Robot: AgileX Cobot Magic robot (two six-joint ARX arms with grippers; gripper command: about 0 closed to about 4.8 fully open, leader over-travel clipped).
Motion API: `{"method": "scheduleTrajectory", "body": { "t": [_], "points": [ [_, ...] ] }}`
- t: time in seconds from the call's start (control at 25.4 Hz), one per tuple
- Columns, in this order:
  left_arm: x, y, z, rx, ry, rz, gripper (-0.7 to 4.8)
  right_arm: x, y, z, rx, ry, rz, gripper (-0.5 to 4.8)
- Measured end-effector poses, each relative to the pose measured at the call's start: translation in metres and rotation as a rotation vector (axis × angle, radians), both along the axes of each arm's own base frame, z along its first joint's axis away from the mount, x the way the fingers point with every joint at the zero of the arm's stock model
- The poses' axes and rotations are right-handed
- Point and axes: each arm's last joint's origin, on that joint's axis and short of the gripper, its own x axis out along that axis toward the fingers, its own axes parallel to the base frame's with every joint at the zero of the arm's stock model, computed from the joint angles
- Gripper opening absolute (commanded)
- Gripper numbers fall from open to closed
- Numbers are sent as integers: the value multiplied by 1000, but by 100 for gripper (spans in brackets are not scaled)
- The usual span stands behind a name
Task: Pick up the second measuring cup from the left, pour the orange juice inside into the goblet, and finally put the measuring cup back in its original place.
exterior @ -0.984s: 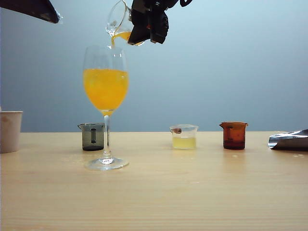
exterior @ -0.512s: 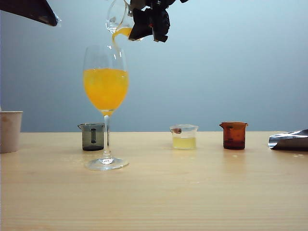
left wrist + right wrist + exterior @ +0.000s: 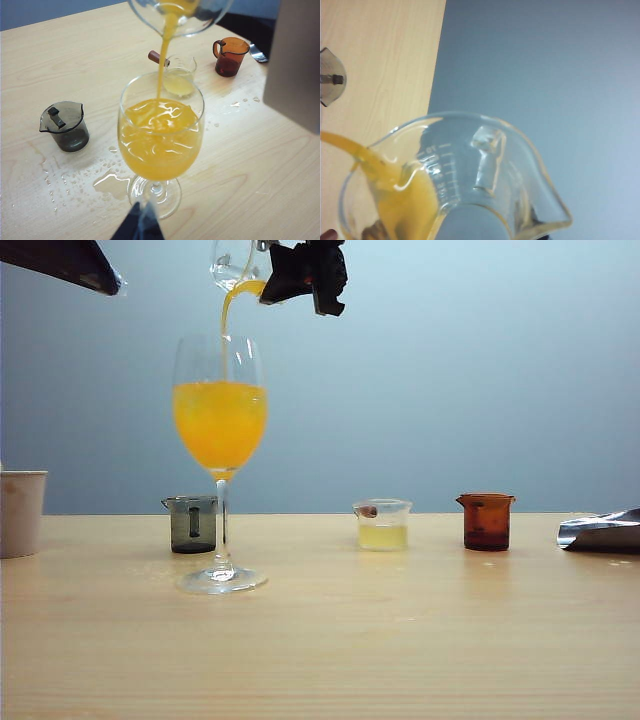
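Exterior view shows my right gripper point(image 3: 300, 275) high above the goblet point(image 3: 220, 455), a little to the right of its rim, pinching the second measuring cup point(image 3: 235, 265) with its lip tipped down toward the goblet's mouth. A thin stream of orange juice point(image 3: 227, 315) falls from that lip into the bowl, which is already well filled with orange juice. My right wrist camera looks straight at the tilted cup point(image 3: 455, 175), with juice running out of it point(image 3: 365, 160); my own fingers are hardly visible there, so I judge the grip mainly from the outside camera, where the jaws sit closed against the cup's side.

My left gripper point(image 3: 75, 262) hangs up high to the left of the goblet, well apart from it, holding nothing that I can see; I cannot tell whether its jaws are spread or together, since only a dark tip shows at the edge of its own camera point(image 3: 137, 227).

Behind the goblet's stem, just to its left, stands a smoky grey cup point(image 3: 192, 524). To the goblet's right sit a clear cup of pale yellow liquid point(image 3: 382, 524) and, farther right, an amber cup point(image 3: 486, 521). The wooden table point(image 3: 400, 640) around the goblet's foot is wet with spilled drops point(image 3: 112, 182)
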Motion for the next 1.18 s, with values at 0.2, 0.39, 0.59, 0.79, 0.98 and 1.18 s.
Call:
{"method": "scheduleTrajectory", "body": {
  "t": [0.2,0.39,0.59,0.79,0.98,1.18],
  "points": [
    [-1,0,-1,8,14,0,-5,0,0,2,-51,-59,12,115],
    [-1,1,-2,14,25,0,-5,-1,1,5,-83,-131,24,115],
    [-1,1,-3,14,26,0,-5,-2,3,9,-92,-178,31,115],
    [-1,1,-3,14,26,0,-5,-3,4,9,-100,-185,36,115],
    [-1,1,-3,14,26,0,-5,-2,4,9,-114,-195,38,115],
    [-1,1,-3,14,26,0,-5,-2,4,8,-102,-183,36,115]
  ]
}}
